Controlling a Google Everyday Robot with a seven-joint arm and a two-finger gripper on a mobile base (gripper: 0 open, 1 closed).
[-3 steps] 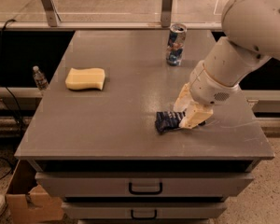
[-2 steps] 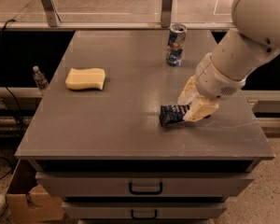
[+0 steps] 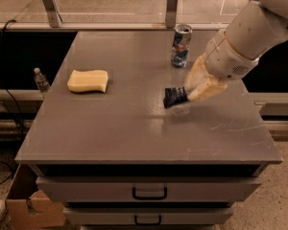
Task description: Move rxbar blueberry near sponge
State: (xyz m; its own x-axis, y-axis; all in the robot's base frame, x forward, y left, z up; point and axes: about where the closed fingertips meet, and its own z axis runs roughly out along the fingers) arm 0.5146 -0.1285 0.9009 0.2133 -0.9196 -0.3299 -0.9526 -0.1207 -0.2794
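Note:
The rxbar blueberry (image 3: 174, 97), a small dark navy wrapper, is held at its right end by my gripper (image 3: 188, 95) and hangs a little above the grey table top (image 3: 134, 128), right of centre. My cream-coloured fingers (image 3: 198, 89) are closed on it. The sponge (image 3: 88, 81), a pale yellow block with wavy edges, lies flat on the table's left side, well to the left of the bar. My white arm (image 3: 245, 37) reaches in from the upper right.
A blue-and-silver drink can (image 3: 181, 45) stands upright at the back, just behind and left of my gripper. A small bottle (image 3: 40, 80) stands off the table's left edge. Drawers (image 3: 149, 190) run along the front; a cardboard box (image 3: 31, 207) sits lower left.
My gripper has lifted the rxbar off the table and carried it up and back toward the can. The sponge and can have not moved.

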